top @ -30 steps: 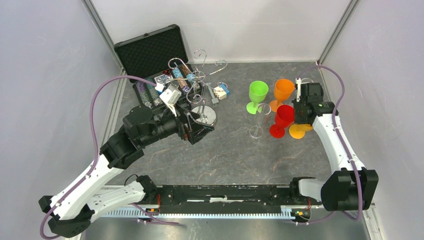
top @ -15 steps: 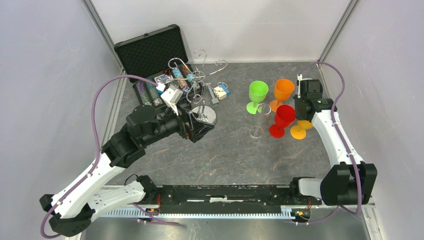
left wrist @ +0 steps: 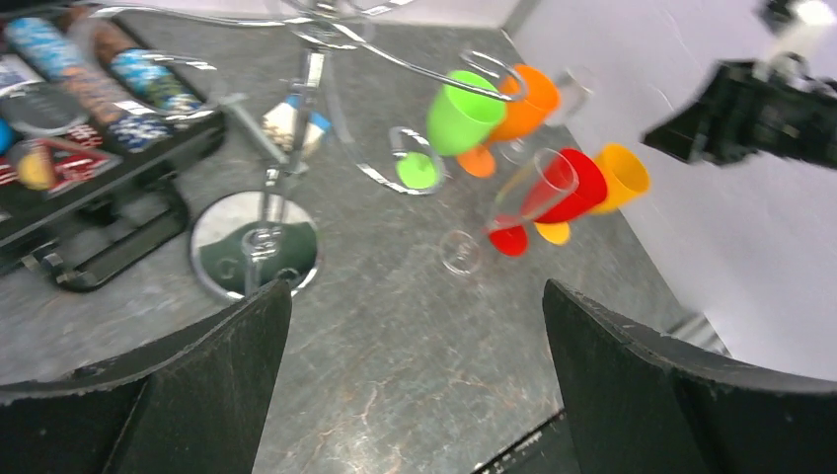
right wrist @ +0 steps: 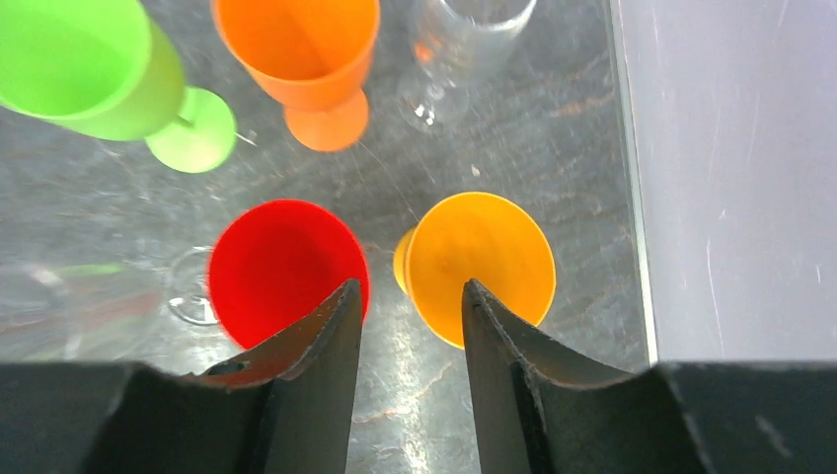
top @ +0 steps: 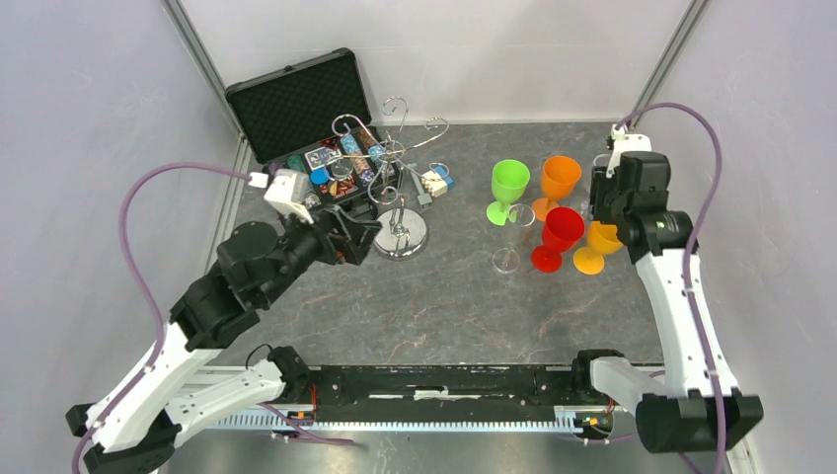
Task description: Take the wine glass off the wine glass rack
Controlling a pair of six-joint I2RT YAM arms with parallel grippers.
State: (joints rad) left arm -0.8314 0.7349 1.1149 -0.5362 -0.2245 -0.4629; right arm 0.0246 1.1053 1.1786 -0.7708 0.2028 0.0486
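The right claw [right wrist: 410, 286] hangs part-way spread and empty over the yellow wine glass [right wrist: 481, 247], which stands upright on the grey counter [top: 454, 306] just beside a red glass [right wrist: 281, 262] — well apart from the wine glass rack [top: 401, 235]. The silver rack stands on its round base toward the counter's left, in front of an open black case [top: 296, 104]. Near that base the left claw [left wrist: 415, 296] gapes wide — gripping nothing. A green glass [top: 509, 180], an orange glass [top: 560, 178] and a clear glass [right wrist: 459, 49] stand close by the yellow one.
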